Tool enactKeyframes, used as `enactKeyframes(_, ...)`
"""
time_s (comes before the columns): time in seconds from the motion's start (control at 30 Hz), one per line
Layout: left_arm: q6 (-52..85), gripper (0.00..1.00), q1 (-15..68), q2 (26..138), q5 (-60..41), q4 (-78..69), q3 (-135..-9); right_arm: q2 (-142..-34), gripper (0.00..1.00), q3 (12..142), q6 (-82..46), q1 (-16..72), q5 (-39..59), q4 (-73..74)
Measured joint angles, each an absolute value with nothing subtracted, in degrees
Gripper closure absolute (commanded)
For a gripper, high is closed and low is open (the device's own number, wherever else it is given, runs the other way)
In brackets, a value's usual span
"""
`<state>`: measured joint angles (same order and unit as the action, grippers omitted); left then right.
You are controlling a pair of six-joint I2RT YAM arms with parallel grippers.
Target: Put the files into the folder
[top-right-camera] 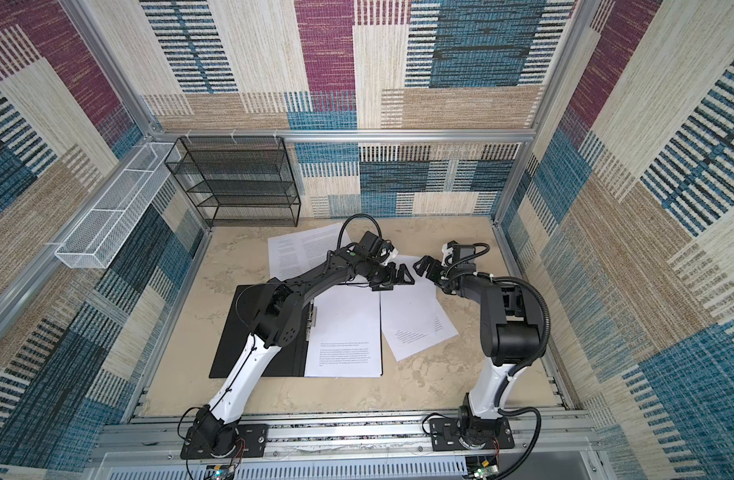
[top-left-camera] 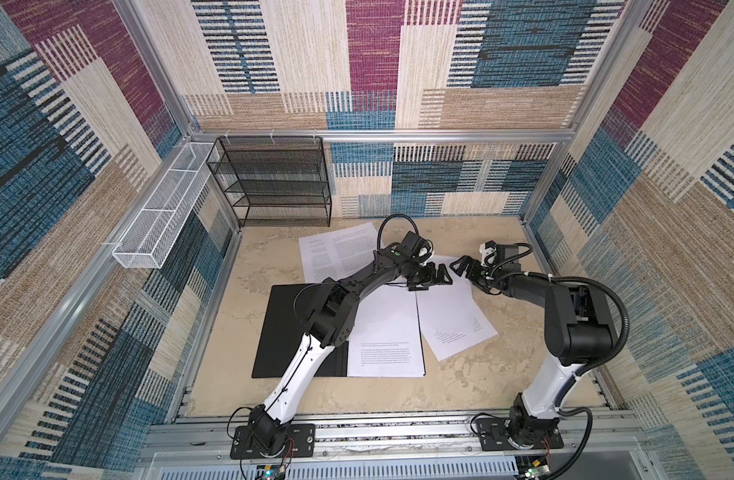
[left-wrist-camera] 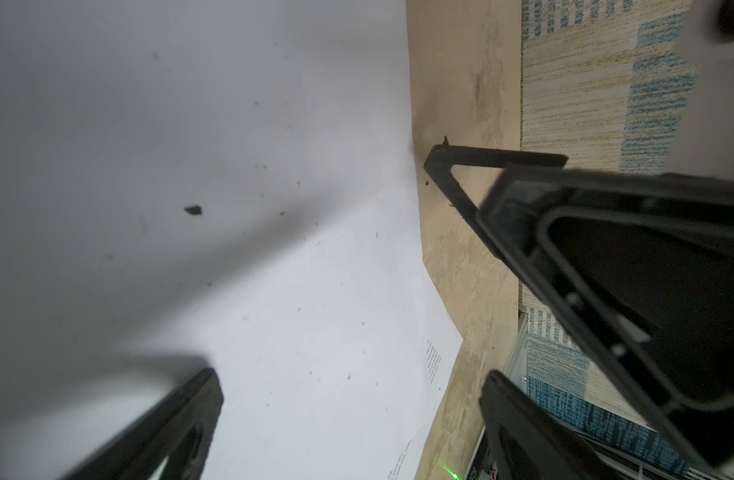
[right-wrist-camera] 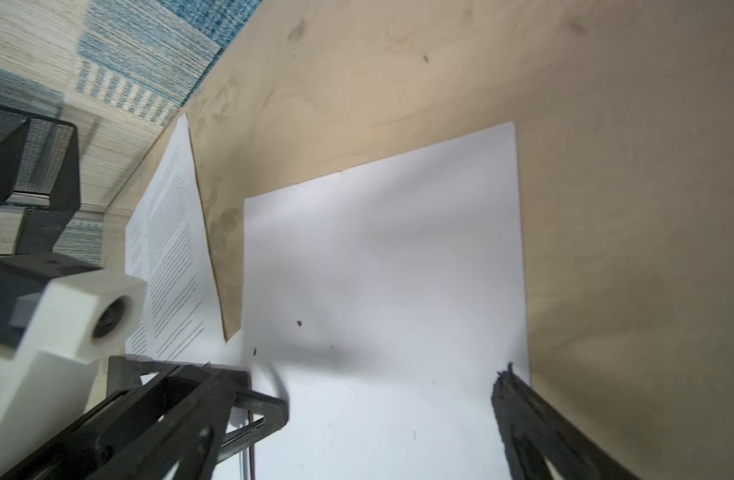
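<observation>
left pincer (top-left-camera: 434, 279) spread | right pincer (top-left-camera: 461, 268) spread | folder (top-left-camera: 282, 332) open, black inside | files (top-left-camera: 382, 320) white, printed

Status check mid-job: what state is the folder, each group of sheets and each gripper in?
Folder: open flat, black inside up.
Sheet in folder: lying flat on its right half.
Skewed sheet: on the table, beside the folder.
Back sheets: overlapping, on the table.
Left gripper: open, empty.
Right gripper: open, empty.

Two black-jointed, white-shelled arms (top-left-camera: 297, 368)
</observation>
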<state>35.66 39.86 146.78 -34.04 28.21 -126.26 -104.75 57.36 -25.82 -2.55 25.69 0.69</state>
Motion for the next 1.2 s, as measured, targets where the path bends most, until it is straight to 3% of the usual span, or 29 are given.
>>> enactKeyframes(0.37, 35.86, 0.00, 39.51, 146.17, -34.85, 26.48, -124.51, -107.79, 0.00, 62.98, -23.09, -2.55, 18.87, -2.90)
enactKeyframes(0.63, 35.88, 0.01, 39.40, 146.15, -34.87, 26.24, -124.31, -112.49, 0.00, 66.35, -20.08, -1.23, 19.09, -1.63)
enactKeyframes(1.2, 36.34, 0.01, 39.16, 146.12, -36.07, 24.95, -123.00, -106.87, 0.00, 57.32, -29.69, -1.52, 35.79, 1.98)
